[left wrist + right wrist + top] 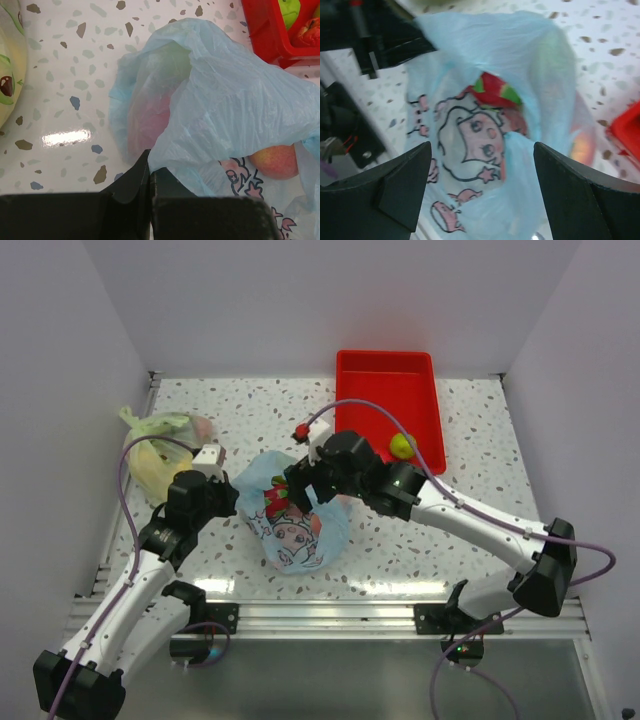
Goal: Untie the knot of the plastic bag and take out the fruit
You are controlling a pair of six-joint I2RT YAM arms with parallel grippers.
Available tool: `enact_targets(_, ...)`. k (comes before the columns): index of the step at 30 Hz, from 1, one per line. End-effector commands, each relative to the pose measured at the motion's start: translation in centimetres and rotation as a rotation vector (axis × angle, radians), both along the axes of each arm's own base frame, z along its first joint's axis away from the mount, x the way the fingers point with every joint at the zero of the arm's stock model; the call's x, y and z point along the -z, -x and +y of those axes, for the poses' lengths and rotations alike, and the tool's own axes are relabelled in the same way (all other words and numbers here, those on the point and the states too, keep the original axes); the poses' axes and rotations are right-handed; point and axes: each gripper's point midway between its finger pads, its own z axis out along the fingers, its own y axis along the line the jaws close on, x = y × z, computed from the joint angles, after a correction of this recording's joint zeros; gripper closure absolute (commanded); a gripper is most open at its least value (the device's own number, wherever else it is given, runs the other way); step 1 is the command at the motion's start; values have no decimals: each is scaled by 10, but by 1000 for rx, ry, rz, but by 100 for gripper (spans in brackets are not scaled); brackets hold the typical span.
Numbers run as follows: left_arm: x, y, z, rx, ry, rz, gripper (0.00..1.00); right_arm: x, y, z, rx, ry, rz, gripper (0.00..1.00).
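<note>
1. Speckled worktop (pixel 470 530) carries everything; a red tray (pixel 385 390) sits at its far side.
2. Light blue plastic bag (pixel 300 530) lies mid-worktop between my grippers, mouth gaping. Its print is a cartoon girl's face with pink marks I cannot read.
3. My left gripper (pixel 150 162) is pinched closed on the bag's edge.
4. My right gripper (pixel 481 147) hangs spread wide over the mouth, holding nothing.
5. Red-and-green fruit (pixel 492 90) shows inside the bag; a pinkish peach (pixel 275 160) peeks from under the film.

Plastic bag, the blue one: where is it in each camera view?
Top external: plastic bag just below centre.
Left wrist: fills the right half, above the shut left gripper.
Right wrist: mid-frame, between the fingers of the open right gripper.
Shared landmark: red tray, back right from above, top right in left wrist, right edge in right wrist.
</note>
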Motion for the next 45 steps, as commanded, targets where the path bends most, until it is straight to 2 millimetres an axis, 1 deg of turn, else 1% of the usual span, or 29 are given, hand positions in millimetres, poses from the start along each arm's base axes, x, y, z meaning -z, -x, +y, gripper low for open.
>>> enact_targets(1,-10,-4,-1,19,-3,-47,100,5,32,40,-133,-51,69,15)
enact_targets(2,-11,-5,-1,19,-2,-50,100,12,41,47,-157,-45,83,15)
enact_targets(3,-10,-4,-1,18,-3,-49,100,20,42,51,-162,-45,100,15)
enact_targets(4,-11,-4,-1,17,-1,-51,100,33,46,52,-172,-31,125,16)
enact_targets(5,-11,-4,-1,16,-1,-51,100,45,45,54,-163,-18,141,16)
enact_targets(6,-12,-5,0,14,-1,-54,100,51,44,55,-151,-17,145,16)
enact_targets(7,-11,-4,0,12,0,-52,100,64,43,52,-138,11,157,16)
enact_targets(8,-11,-4,-1,14,1,-51,100,71,44,51,-137,25,169,16)
enact_targets(10,-11,-4,0,12,-1,-51,100,91,42,46,-120,79,183,16)
enact_targets(13,-11,-4,-1,15,0,-51,100,109,36,35,-81,140,174,17)
enact_targets(14,-12,-4,-1,15,0,-52,100,112,30,29,-46,162,157,17)
enact_targets(16,-11,-4,-1,15,0,-52,100,121,26,18,-12,207,147,18)
enact_targets(17,-11,-4,-1,14,2,-52,100,124,21,11,16,227,136,18)
enact_targets(22,-12,-4,-2,23,2,-53,100,144,17,-14,63,331,134,18)
enact_targets(25,-11,-4,-1,21,1,-50,100,155,17,-25,84,375,137,18)
enact_targets(28,-11,-4,-2,22,2,-50,100,165,19,-30,89,400,155,17)
enact_targets(31,-11,-4,-2,24,3,-52,100,180,24,-34,87,432,185,16)
enact_targets(32,-10,-4,-2,23,2,-49,100,184,24,-35,87,439,192,15)
enact_targets(33,-11,-4,-2,23,4,-50,100,192,26,-38,89,464,207,14)
enact_targets(39,-11,-4,-2,24,3,-50,100,214,27,-55,146,541,234,8)
enact_targets(41,-10,-4,-3,25,2,-49,100,217,28,-57,151,544,244,7)
enact_targets(44,-9,-4,-3,27,2,-44,100,215,34,-44,96,477,261,9)
enact_targets(45,-10,-4,-3,26,4,-46,100,211,33,-33,68,425,250,9)
